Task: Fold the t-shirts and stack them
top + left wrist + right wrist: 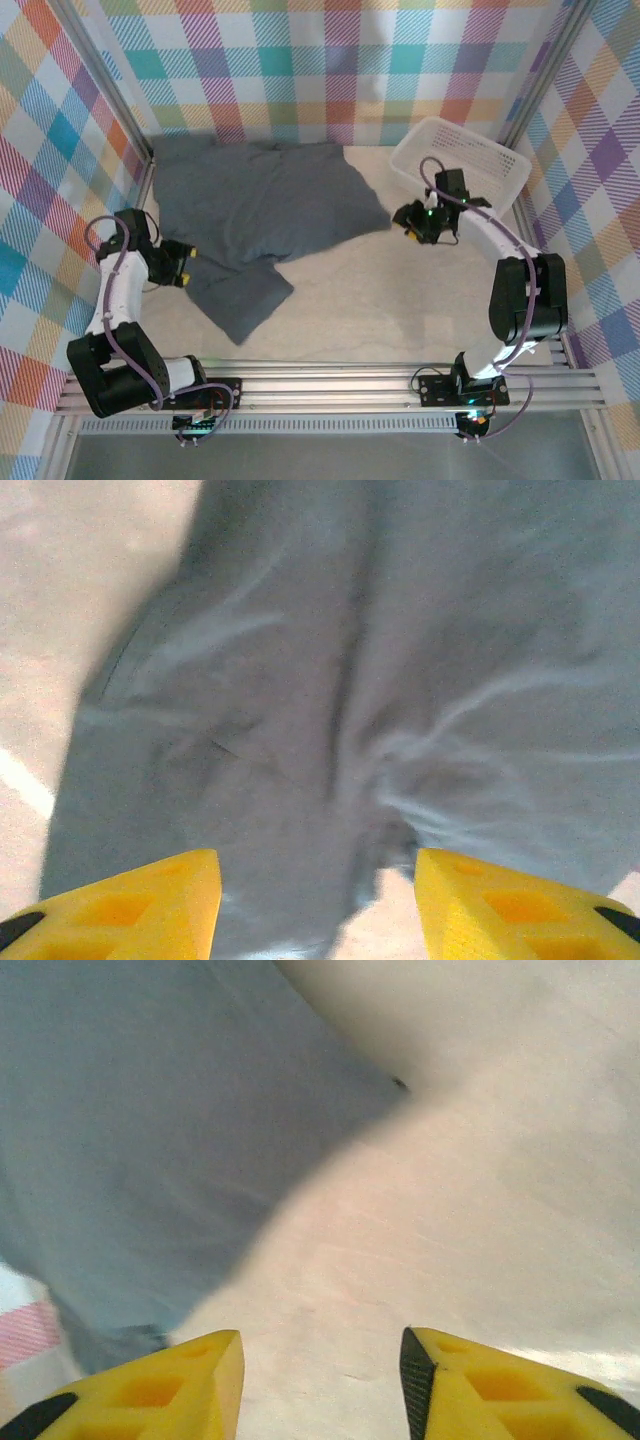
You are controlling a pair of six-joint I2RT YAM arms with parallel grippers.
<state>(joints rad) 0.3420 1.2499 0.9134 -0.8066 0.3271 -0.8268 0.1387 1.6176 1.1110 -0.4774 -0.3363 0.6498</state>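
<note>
Seen from above, the left hand (186,265) shows as two yellow tips at the left edge of the t-shirt (260,210), and from there it is hard to tell whether they touch the cloth. Its wrist camera is blurred. The two yellow fingers (140,905) are cut off by the bottom of the frame and stand apart, released, with wrinkled grey fabric under and ahead of them. The shirt's far edge runs along the foot of the back wall, where shadow blurs its outline. A lower flap lies turned over toward the near side. Further right, the right hand (412,222) is a dark shape from above, its fingers too small to make out. Its wrist camera shows them spread and released over bare tabletop, their bases cut off. The shirt's right corner lies just ahead to the left, apart from them.

The tabletop (400,300) is pale and mottled like stone. Plaid walls (330,60) in pink, teal, orange and purple close in the left, back and right, with metal posts in the corners. A ribbed aluminium rail (330,388) carrying both arm bases runs along the near edge.

The dark grey t-shirt lies unfolded and rumpled across the back-left part of the tabletop. A white perforated basket (505,160) sits in the back-right corner at an angle to the walls, just behind the right arm, whose wrist and cable cross its near rim
</note>
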